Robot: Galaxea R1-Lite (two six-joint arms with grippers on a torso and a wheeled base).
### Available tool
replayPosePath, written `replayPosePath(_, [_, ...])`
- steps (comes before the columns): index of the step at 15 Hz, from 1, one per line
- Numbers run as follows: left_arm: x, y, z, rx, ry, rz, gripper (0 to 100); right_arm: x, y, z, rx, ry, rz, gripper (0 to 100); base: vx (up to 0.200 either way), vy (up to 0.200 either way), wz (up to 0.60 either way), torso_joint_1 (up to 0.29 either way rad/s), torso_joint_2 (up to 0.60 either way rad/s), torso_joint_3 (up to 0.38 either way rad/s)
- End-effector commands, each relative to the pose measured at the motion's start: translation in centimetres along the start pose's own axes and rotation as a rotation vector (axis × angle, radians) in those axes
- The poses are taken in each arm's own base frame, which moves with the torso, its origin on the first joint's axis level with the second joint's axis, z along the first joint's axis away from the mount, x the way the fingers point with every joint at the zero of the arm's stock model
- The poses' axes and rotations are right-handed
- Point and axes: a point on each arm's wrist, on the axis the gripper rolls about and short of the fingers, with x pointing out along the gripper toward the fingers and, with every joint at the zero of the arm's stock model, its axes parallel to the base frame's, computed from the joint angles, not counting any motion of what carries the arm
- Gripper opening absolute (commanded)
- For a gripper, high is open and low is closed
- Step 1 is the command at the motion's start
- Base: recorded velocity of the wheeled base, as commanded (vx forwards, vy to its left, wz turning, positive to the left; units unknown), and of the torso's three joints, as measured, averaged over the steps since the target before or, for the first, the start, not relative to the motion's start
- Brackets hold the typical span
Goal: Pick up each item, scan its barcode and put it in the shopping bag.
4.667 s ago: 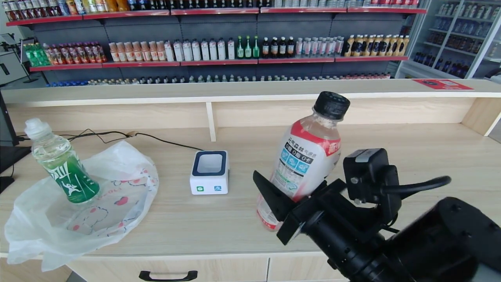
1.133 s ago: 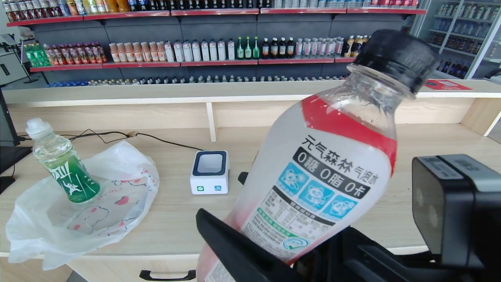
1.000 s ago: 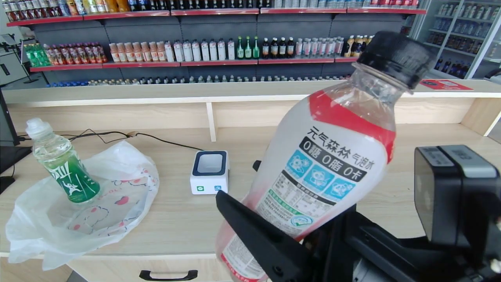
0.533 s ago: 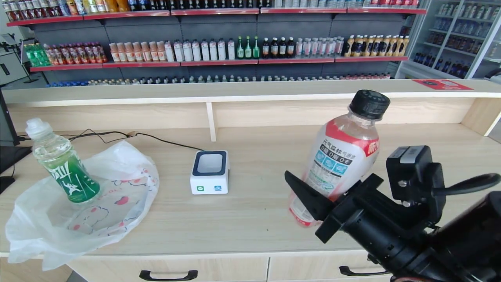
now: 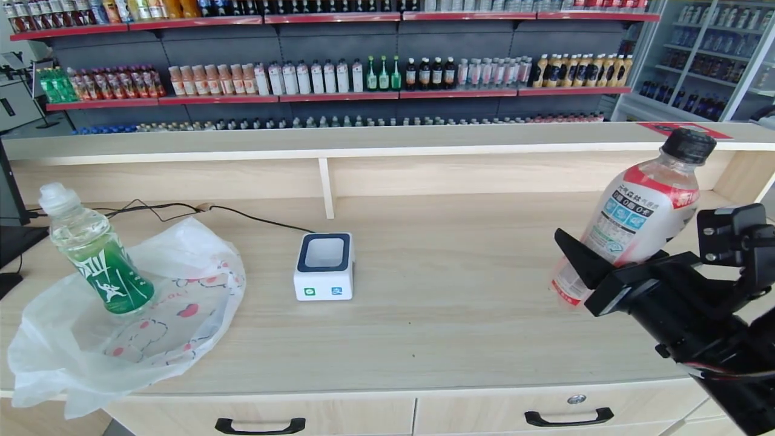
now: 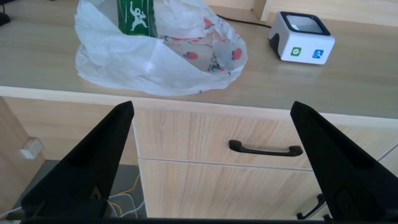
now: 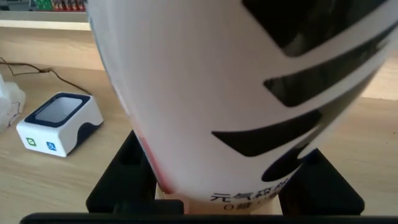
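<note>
Right arm: it reaches in from the right edge of the head view, over the right end of the table (image 5: 454, 303), with the forearm low and the wrist angled up.
Right pincer (image 5: 611, 254): it is clamped around the lower half of the red-and-white bottle (image 5: 636, 209), with one black finger showing on the side of the bottle that faces the scanner.
Red-and-white bottle: it is tilted, with its black cap leaning up and to the right; whether its base touches the table cannot be told.
Left pincer (image 6: 211, 106): its fingers are spread wide with nothing between them, held low in front of the table's drawer front, and it points towards the drawer handle (image 6: 265, 149).
Green bottle (image 5: 100, 257): it stands leaning slightly on the shopping bag (image 5: 181, 284) at the left end of the table.
Scanner (image 5: 325, 266): it sits near the middle of the table, between the bag and the held bottle and well apart from both.
Change, right arm: half a second ago it held the bottle just right of the table's middle; now the bottle is much farther right, away from the scanner. A second ago the bottle was raised close to the head camera.
Change, rest: the bag, green bottle and scanner lie as before.
</note>
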Motion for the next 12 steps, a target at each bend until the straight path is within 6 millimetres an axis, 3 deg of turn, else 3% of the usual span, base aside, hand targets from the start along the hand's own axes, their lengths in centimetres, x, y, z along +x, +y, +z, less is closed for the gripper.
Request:
replayPosePath(1, [0.0, 0.0, 0.0, 0.001, 0.0, 0.0, 100, -0.6, -0.6, -0.2, -0.022, 0.015, -0.028, 0, 0.0, 0.0, 0.0, 0.0, 0.0, 0.0])
replayPosePath(6, [0.0, 0.0, 0.0, -0.001, 0.0, 0.0, 100, -3.0, -0.8, -1.3, -0.018, 0.091, 0.003, 0, 0.0, 0.0, 0.0, 0.0, 0.0, 0.0])
replayPosePath(8, [0.0, 0.0, 0.0, 0.001, -0.001, 0.0, 100, -0.8, -0.7, 0.4, -0.022, -0.012, -0.021, 0, 0.0, 0.0, 0.0, 0.0, 0.0, 0.0])
replayPosePath(10, [0.0, 0.0, 0.0, 0.001, 0.0, 0.0, 100, 1.1, -1.1, 1.0, -0.025, -0.052, -0.078, 0, 0.0, 0.0, 0.0, 0.0, 0.0, 0.0])
replayPosePath(12, [0.0, 0.0, 0.0, 0.001, 0.002, 0.0, 100, 2.2, -1.7, 1.2, -0.024, -0.073, -0.111, 0, -0.2, 0.0, 0.0, 0.0, 0.0, 0.002])
